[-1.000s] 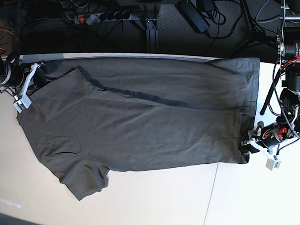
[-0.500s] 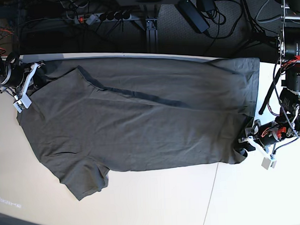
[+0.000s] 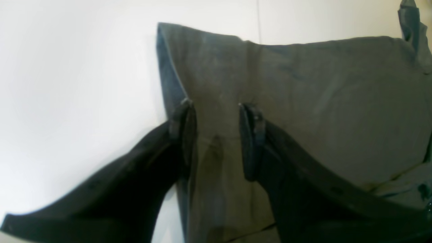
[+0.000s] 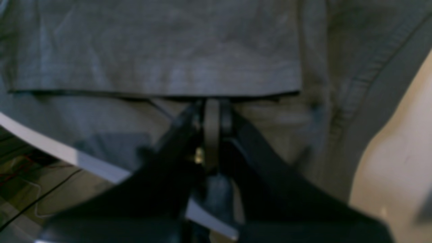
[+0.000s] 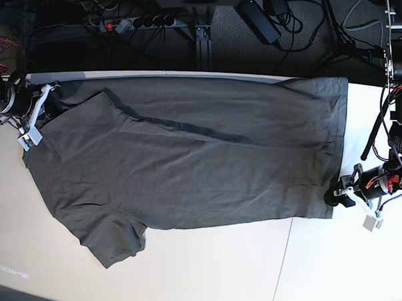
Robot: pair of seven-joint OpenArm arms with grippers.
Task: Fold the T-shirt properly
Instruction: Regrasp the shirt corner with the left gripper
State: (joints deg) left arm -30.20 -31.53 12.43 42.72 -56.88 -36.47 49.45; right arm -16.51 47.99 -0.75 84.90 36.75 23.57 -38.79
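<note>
The dark grey-olive cotton T-shirt [image 5: 188, 158] lies half-folded lengthwise (cross folds remain), left end effector [image 3: 214, 108] apart at its hem corner, right end effector [image 4: 212, 104] together.

the right gripper [image 4: 212, 111] has its dark fingers pressed together, tips at a hemmed edge of the t-shirt [image 4: 152, 50], apparently pinching a lower layer of cloth, though blur makes this uncertain. the grey fabric stops at the table [image 4: 50, 145] edge at lower left. bare table surface shows at the right.
</note>
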